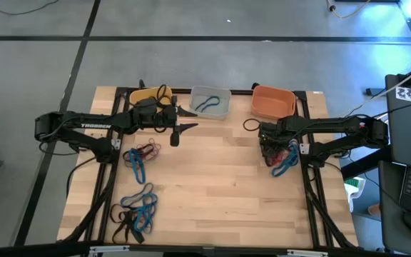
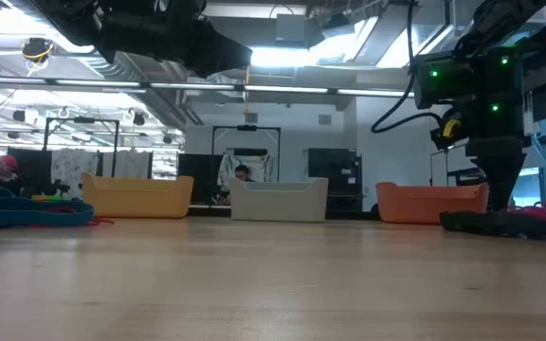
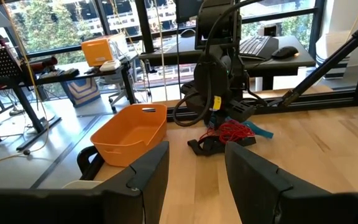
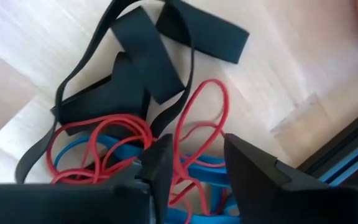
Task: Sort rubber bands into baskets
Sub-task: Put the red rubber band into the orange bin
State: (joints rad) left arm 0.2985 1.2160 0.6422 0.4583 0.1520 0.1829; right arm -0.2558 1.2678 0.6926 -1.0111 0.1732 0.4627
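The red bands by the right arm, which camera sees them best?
The right wrist view: the red bands fill it, tangled with black and blue ones. The high view shows a tiny heap, the left wrist view a distant clump, the low view barely anything.

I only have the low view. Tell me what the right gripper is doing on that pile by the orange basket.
Observer: The right gripper stands open over a tangle of black, red and blue rubber bands. A red loop lies between its fingers, unclamped.
Operator: Report what's inside the grey basket.
Observer: The high view shows a blue band lying in the grey basket.
Operator: Now the left gripper.
Observer: The left gripper hovers open in front of the yellow basket and the grey one, holding nothing.
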